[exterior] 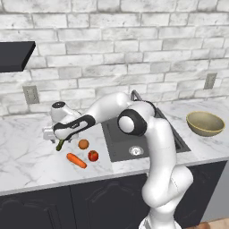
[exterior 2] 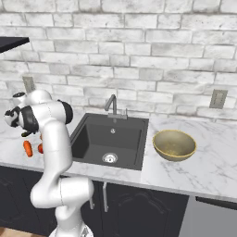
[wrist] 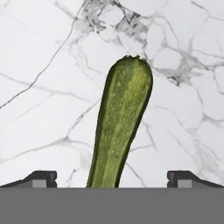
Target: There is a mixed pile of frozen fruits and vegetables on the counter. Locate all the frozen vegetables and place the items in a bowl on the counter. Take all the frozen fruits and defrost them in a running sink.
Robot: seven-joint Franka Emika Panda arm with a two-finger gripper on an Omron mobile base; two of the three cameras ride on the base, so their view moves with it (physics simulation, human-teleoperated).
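Gripper (wrist: 112, 178) fingers spread wide over one green stick (wrist: 120, 131), one carrot (exterior: 76, 160), two round fruits (exterior: 83, 144) nearby, one bowl (exterior: 205, 123) far right.

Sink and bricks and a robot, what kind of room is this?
It looks like a kitchen. There is a black sink with a curved faucet, set in a marble counter over dark cabinets, and a carrot and other food beside it.

Glossy white rounded arm (exterior: 156, 147) segments, dark joint caps, small dark-tipped claw (wrist: 112, 178).
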